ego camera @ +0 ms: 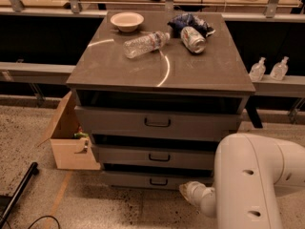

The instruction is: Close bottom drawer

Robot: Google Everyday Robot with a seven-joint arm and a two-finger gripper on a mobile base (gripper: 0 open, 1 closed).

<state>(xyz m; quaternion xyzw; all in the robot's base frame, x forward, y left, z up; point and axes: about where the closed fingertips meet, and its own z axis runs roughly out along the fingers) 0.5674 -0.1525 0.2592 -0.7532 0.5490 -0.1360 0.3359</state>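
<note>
The grey-brown cabinet (162, 70) has three drawers. The bottom drawer (128, 179) is the lowest one, with a short plain front and a small black bar handle (158, 181). Its front stands a little out from the cabinet, with a dark gap above it. My white arm (252, 185) fills the lower right. The gripper (189, 191) is at its end, low down just in front of the right part of the bottom drawer's front, right of the handle. Whether it touches the front is unclear.
The middle drawer (152, 156) and the top drawer (157, 123) also stand slightly out. On the cabinet top lie a bowl (127, 21), a plastic bottle (144, 44), a can (193, 38) and a blue bag (189, 21). An open cardboard box (69, 137) sits on the floor at the left.
</note>
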